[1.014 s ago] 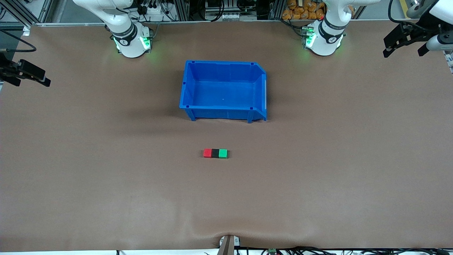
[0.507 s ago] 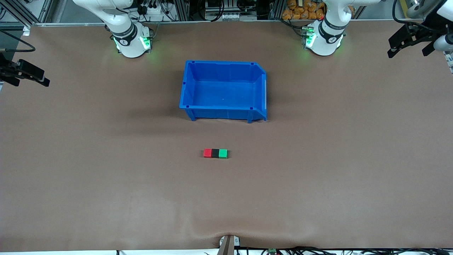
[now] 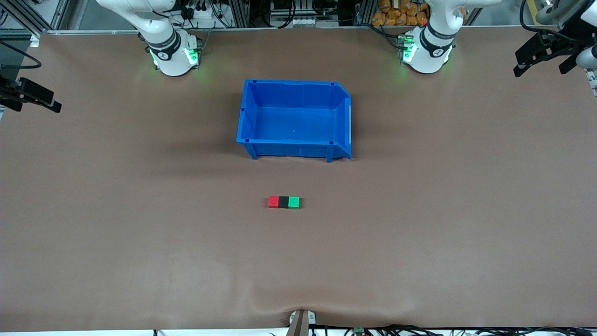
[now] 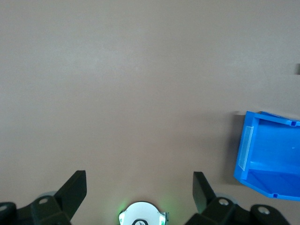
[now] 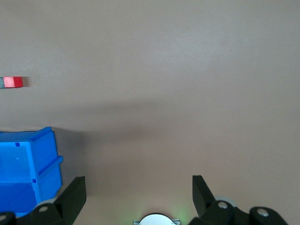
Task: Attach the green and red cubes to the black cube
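The red cube (image 3: 273,201), the black cube (image 3: 283,201) and the green cube (image 3: 294,202) lie touching in one row on the brown table, black in the middle, nearer to the front camera than the blue bin (image 3: 294,140). The red cube (image 5: 17,82) also shows in the right wrist view. My left gripper (image 3: 543,69) is open and empty, up over the left arm's end of the table. My right gripper (image 3: 33,107) is open and empty over the right arm's end. In both wrist views the left gripper (image 4: 139,185) and the right gripper (image 5: 139,187) have their jaws wide apart.
The empty blue bin stands mid-table between the arm bases and the cubes; it shows in the left wrist view (image 4: 267,154) and the right wrist view (image 5: 28,164). The arm bases (image 3: 172,56) (image 3: 426,53) stand at the table's edge.
Both grippers have drifted slightly outward toward their own ends of the table. The cubes and the bin have not moved.
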`<state>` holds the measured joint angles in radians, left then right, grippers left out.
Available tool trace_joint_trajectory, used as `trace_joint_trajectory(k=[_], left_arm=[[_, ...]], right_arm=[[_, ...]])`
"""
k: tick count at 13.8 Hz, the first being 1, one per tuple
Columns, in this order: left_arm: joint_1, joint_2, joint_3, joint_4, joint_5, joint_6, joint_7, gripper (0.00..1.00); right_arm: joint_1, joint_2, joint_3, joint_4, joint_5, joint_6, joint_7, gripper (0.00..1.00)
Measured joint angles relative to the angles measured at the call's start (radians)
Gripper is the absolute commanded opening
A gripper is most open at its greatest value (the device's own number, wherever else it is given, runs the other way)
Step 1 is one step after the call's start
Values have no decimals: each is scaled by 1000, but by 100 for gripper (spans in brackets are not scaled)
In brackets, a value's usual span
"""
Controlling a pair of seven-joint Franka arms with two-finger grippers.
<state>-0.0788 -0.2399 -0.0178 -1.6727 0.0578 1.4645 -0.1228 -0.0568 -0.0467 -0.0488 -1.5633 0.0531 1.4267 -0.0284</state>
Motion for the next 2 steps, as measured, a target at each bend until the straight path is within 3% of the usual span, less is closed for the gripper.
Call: trace_joint_trajectory(k=[2], left_arm=[[0,0,0,0,0,0,0,100]], right_arm=[[0,0,0,0,0,0,0,100]])
